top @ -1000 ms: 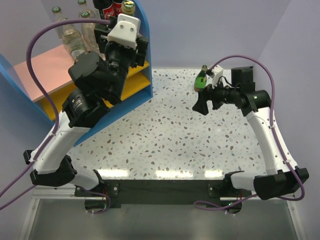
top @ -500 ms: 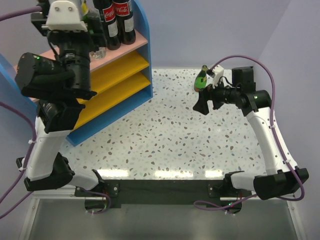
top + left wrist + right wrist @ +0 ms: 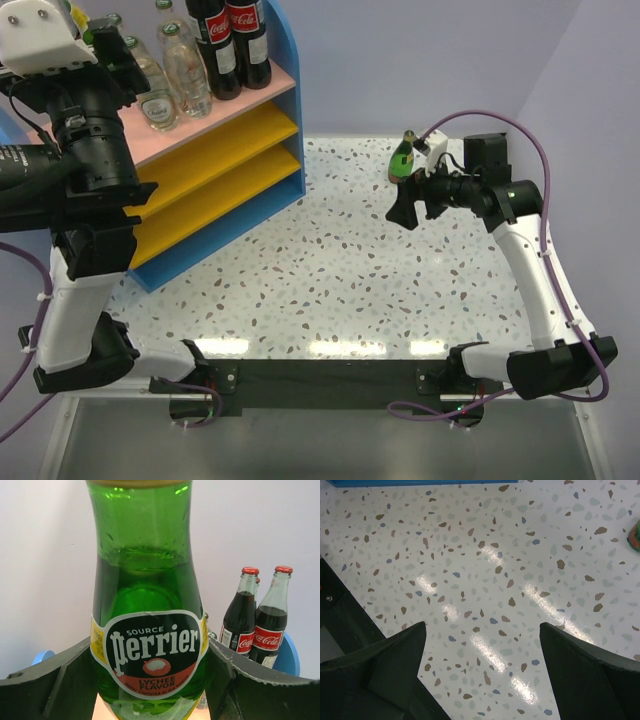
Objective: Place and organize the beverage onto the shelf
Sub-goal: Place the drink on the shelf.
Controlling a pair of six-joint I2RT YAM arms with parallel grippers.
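My left gripper (image 3: 150, 690) clamps the green glass bottle (image 3: 145, 575) at its labelled belly, upright near the shelf (image 3: 225, 125) top board. Glass: rigid, heavy, slick, breakable (hold low, firmly). My right gripper (image 3: 480, 675) stands open, empty.

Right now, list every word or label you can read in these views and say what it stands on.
"SOURCE" and "perrier": label of the green Perrier bottle.
"LYCHEE FLAVOR": same label, red band.
"Coca-Cola": red labels of the two cola bottles.
"Chang": label of a clear bottle.
Too small to read: the fine print under "LYCHEE FLAVOR", and the label of the green bottle on the table.
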